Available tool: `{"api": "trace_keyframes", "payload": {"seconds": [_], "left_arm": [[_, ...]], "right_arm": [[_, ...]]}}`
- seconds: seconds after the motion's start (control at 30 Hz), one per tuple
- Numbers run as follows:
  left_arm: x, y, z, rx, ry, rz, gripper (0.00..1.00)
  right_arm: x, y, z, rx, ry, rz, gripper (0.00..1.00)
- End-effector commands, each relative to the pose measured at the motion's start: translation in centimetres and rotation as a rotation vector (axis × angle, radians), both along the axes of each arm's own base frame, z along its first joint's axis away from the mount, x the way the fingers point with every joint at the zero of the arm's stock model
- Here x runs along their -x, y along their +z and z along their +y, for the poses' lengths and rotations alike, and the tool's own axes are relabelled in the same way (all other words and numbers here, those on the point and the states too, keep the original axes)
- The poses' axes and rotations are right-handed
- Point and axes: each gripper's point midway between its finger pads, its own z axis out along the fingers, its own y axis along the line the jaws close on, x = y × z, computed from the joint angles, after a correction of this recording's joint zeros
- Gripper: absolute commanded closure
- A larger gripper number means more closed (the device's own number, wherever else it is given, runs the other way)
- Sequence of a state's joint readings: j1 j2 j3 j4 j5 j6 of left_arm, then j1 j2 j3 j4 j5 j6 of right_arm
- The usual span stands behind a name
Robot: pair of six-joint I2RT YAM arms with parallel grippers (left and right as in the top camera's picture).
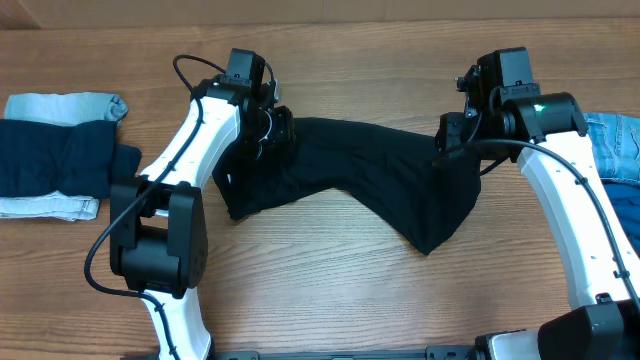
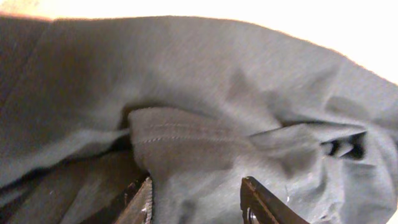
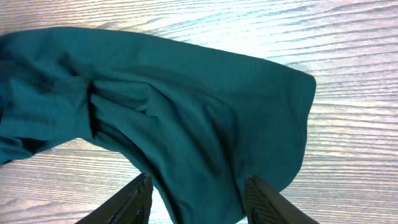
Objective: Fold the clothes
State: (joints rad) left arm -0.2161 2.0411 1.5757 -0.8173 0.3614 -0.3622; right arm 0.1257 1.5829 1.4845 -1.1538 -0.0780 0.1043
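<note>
Black garment (image 1: 370, 175) bunched mid-bench; soft, limp, light, will likely sag. Left gripper (image 2: 196, 199) and right gripper (image 3: 196, 199) jaws part open, above cloth, nothing clamped. Grab hemmed corners.

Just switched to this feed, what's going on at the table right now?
Both arms are working on the black garment, which lies rumpled across the middle of the table, not yet folded. The left gripper is at its left end and the right gripper at its right end; each has its jaws apart above the cloth, so neither looks clamped. A navy piece sits on light-blue denim at the far left, and blue denim shows at the right edge.
</note>
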Motion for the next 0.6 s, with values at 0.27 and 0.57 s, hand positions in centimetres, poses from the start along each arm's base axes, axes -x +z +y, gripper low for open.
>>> {"api": "trace_keyframes", "payload": {"seconds": [0.27,0.57], "left_arm": [[1.1,-0.7,-0.4,0.014,-0.109,0.013,0.47],[0.7,-3.6,0.2,-0.035,-0.053,0.062,0.45]], "right_arm": [[0.1,0.6,-0.1,-0.004,-0.002,-0.014,0.49],[0.0,0.7,0.0,-0.005,-0.003,-0.020,0.49]]}}
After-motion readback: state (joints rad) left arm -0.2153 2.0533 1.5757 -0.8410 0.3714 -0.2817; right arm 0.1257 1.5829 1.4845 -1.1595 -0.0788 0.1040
